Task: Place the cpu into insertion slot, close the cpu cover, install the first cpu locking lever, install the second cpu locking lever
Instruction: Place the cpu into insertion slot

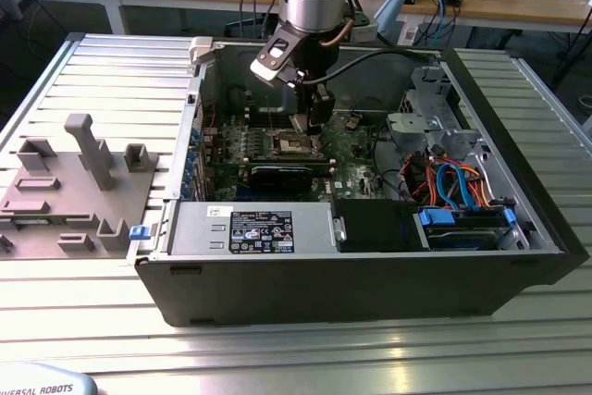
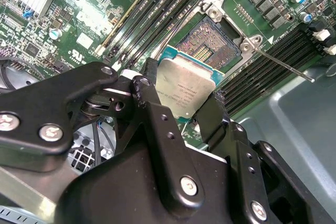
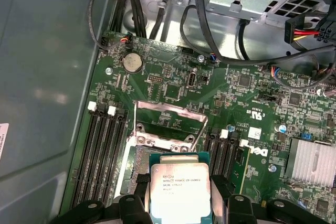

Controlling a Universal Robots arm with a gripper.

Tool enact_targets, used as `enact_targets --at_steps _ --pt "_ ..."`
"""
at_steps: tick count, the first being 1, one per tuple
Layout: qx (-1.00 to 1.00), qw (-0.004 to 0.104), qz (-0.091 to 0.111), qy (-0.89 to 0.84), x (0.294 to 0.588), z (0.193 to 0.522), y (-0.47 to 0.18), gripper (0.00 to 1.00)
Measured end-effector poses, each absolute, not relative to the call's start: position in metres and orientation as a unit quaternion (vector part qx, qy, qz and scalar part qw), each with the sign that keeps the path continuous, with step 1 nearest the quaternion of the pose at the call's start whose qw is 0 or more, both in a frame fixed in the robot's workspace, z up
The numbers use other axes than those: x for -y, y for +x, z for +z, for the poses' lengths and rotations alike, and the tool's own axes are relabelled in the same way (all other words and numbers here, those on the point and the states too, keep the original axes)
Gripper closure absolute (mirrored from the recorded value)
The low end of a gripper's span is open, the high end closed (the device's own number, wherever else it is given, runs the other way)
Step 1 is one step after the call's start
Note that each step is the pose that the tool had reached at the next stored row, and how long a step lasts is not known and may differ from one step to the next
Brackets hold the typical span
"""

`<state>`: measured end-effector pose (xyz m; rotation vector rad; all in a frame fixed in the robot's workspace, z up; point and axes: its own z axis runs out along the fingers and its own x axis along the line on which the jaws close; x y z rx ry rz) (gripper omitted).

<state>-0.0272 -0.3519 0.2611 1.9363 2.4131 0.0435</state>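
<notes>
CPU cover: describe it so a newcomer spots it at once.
Inside the open computer case, on the green motherboard, look between the two banks of black memory slots. The cpu cover is the shiny silver frame raised open just past the cpu that the gripper holds. Unlike the solid chip, its middle is a square cut-out.
</notes>
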Motion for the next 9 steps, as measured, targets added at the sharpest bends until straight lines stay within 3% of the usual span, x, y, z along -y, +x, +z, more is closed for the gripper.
enact_targets --at_steps 9 --pt "-0.778 0.024 0.014 0.628 0.3519 0.2611 -0.0272 0.45"
